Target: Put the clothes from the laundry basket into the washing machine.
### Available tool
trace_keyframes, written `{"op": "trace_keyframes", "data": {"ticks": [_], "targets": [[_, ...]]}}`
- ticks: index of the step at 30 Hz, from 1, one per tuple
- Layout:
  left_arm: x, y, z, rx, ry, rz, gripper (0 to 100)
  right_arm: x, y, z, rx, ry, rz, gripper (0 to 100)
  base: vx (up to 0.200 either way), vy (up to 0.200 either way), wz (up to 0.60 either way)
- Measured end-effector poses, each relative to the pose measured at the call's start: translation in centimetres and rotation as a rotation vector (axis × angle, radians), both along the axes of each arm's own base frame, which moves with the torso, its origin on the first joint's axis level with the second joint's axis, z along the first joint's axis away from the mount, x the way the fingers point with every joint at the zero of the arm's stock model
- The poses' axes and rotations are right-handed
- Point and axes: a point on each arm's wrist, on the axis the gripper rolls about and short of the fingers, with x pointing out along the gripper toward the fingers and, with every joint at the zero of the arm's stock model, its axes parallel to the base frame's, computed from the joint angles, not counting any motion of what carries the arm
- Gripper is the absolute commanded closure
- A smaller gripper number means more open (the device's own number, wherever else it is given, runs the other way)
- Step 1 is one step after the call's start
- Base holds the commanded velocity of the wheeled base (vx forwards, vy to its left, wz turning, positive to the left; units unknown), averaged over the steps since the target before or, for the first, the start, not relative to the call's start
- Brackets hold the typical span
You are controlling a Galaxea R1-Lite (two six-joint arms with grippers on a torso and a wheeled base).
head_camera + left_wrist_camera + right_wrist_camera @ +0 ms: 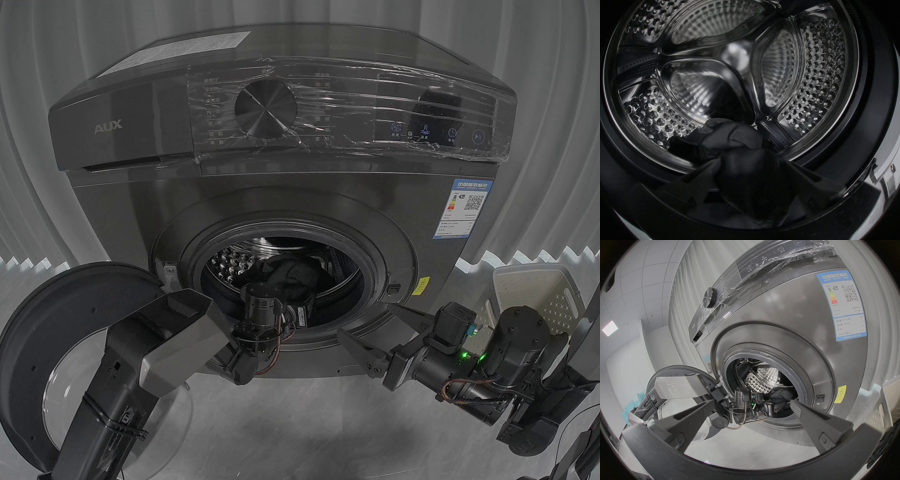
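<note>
One dark garment (740, 162) lies in the washing machine drum (815, 62).

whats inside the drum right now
Dark clothes lie bunched at the front bottom of the drum, spilling onto the door seal. The rest of it shows bare metal. Whatever is under the bundle is covered.

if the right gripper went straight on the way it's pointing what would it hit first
Probably the left arm's wrist, framed between the open fingers of the right gripper at the door opening of the washing machine. Depth is unclear, so it might reach the lower door rim.
</note>
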Motion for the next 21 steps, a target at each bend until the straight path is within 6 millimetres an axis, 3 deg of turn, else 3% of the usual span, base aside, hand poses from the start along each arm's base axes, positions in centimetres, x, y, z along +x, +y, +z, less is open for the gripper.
{"op": "trace_keyframes", "data": {"ticks": [11,21], "targets": [[0.7,-0.5,0.4,-0.018,-0.027,0.006,100,0.0,0.0,0.0,0.000,-0.001,0.000,0,0.000,0.000,0.00],[3.8,0.3,4.4,-0.100,-0.182,0.096,100,-0.1,0.1,0.0,0.001,-0.002,0.006,0,0.000,0.000,0.00]]}}
